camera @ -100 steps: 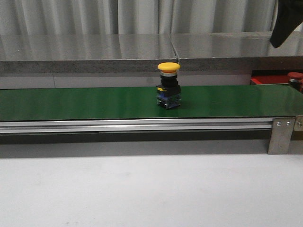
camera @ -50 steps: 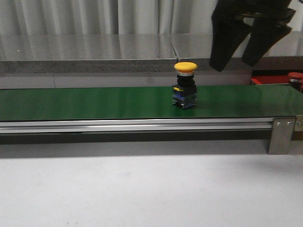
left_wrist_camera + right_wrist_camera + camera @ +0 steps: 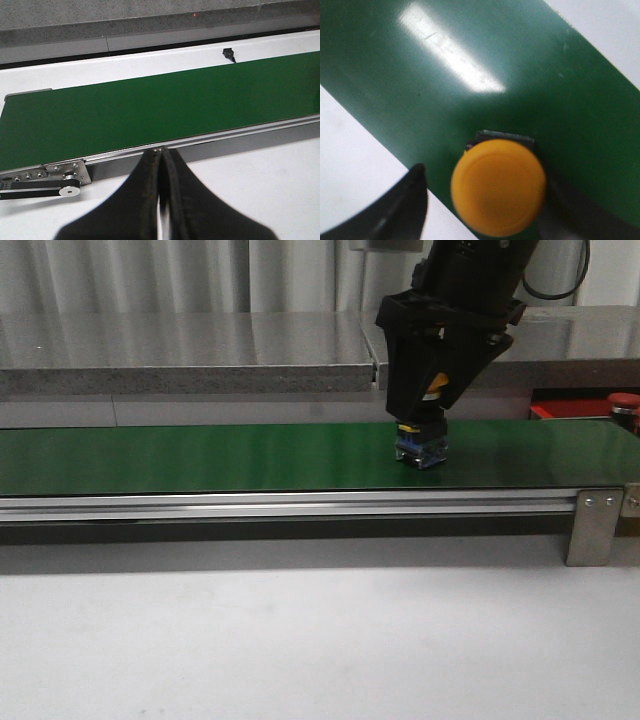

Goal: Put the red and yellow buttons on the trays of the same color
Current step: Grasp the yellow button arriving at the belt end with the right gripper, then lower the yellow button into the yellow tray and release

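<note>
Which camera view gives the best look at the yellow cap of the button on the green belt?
The right wrist view: the yellow cap shows from above, between the open fingers of the right gripper. In the front view the right gripper covers nearly all the cap, leaving the button's base visible on the belt. The left wrist view shows no button.

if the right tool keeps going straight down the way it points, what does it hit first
Most likely the yellow button: the right tool points down with its open fingers either side of the cap. Past that, the fingertips would meet the green belt. Exact depth is hard to judge.
</note>
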`<control>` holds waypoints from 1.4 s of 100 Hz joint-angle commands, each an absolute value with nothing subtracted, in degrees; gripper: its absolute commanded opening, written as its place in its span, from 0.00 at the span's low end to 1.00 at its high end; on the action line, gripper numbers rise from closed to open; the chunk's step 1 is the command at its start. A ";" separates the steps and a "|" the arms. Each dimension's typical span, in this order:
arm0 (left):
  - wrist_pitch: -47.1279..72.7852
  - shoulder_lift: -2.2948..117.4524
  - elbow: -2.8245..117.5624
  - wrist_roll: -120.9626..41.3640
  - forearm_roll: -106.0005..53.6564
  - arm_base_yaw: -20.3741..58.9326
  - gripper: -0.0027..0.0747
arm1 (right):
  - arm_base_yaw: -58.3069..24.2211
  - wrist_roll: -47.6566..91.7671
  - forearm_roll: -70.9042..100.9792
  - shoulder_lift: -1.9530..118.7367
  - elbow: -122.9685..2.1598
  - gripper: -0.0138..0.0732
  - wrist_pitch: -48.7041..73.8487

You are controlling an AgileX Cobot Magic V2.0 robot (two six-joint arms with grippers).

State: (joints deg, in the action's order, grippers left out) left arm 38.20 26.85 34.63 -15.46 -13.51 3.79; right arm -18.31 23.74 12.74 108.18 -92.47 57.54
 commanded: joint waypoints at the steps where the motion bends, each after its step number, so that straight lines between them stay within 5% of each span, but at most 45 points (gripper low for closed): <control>1: 34.18 27.05 36.03 -15.34 -14.57 4.35 0.01 | -18.26 23.96 13.18 105.20 -94.38 0.43 54.58; 21: 34.18 27.05 36.03 -15.34 -14.57 4.35 0.01 | -18.26 21.69 13.18 104.81 -94.38 0.27 53.05; 73: 34.18 27.05 36.03 -15.34 -14.57 4.35 0.01 | -12.50 7.86 12.72 90.35 -78.32 0.27 47.98; 140: 34.18 27.05 36.03 -15.34 -14.57 4.35 0.01 | 13.14 5.34 12.72 75.12 -56.35 0.27 44.94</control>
